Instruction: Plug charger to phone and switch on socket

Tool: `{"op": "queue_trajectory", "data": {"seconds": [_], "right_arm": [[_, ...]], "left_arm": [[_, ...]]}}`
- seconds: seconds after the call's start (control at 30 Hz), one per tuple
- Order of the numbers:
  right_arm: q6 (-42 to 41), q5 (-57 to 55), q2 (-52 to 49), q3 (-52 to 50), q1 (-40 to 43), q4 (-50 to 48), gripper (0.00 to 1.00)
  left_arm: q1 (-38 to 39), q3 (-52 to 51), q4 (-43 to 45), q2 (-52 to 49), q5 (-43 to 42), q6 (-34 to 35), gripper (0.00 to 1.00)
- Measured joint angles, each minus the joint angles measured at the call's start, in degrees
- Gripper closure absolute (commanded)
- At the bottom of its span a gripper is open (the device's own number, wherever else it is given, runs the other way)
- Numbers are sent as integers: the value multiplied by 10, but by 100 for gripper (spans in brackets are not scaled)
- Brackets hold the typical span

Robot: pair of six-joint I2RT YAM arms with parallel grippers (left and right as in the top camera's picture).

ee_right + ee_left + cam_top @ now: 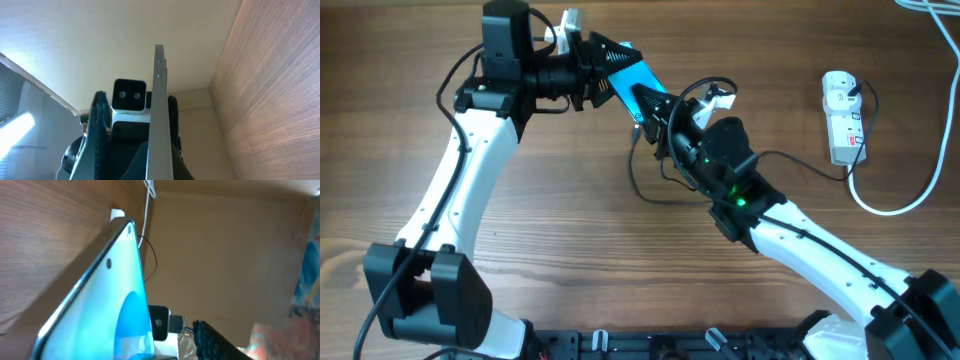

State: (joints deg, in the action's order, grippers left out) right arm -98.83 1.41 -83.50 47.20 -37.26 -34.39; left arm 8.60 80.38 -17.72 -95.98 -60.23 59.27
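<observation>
Two fingers [100, 125] of the left gripper [605, 70] stand on either side of the phone [632, 76], and from the right wrist camera I can see they are not pinched together. One sits close against the phone's back, while the other is apart from its face, with open space between them. I read those jaws as partly open around the phone rather than clamped on it.

My right gripper [660, 112] is closed tight at the phone's other end, the end nearer the right arm. Its fingers are visible in the overhead view, so I can tell they are pinching the phone.

From the right wrist I see the phone edge-on, running straight away from the lens. The left wrist camera sees its teal-blue screen at a steep slant, filling the lower left of the view. The phone spans the gap between the two grippers, toward the far side of the table [570, 230].

The charger [633, 170] drops as a thin black loop just beside the right gripper and trails off to the right toward the socket [844, 118]. Its plug tip is hidden from me.

The socket lies flat, well apart from both grippers, with its white lead [895, 208] curling away beside it.
</observation>
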Motion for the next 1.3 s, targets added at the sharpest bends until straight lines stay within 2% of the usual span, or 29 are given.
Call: {"op": "queue_trajectory", "data": {"seconds": [0.23,0.4,0.67,0.77,0.8,0.9,1.07,1.13,1.17,1.3], "right_arm": [[-15,-4,-7,4,0,-13,96],[-20,-2,-7,5,0,-18,96],[-51,-3,-7,5,0,-20,94],[-48,-2,-7,5,0,-19,81],[-42,-1,-7,5,0,-19,73],[-29,3,-7,5,-1,-18,63],[-27,5,-7,6,-1,-5,60],[-23,5,-7,7,1,15,58],[-12,9,-7,7,3,23,52],[78,61,-17,7,17,71,40]], "left_arm": [[1,0,-3,0,21,0,74],[1,0,-21,0,25,-1,96],[0,0,-23,0,22,0,96],[0,0,-23,0,22,0,96],[0,0,-24,0,23,0,96],[0,0,-29,0,24,0,96],[-3,0,-30,0,24,-12,96],[-13,0,-61,0,31,-35,96],[-17,1,-99,0,41,-52,96],[-41,2,-222,2,96,-123,96]]}}
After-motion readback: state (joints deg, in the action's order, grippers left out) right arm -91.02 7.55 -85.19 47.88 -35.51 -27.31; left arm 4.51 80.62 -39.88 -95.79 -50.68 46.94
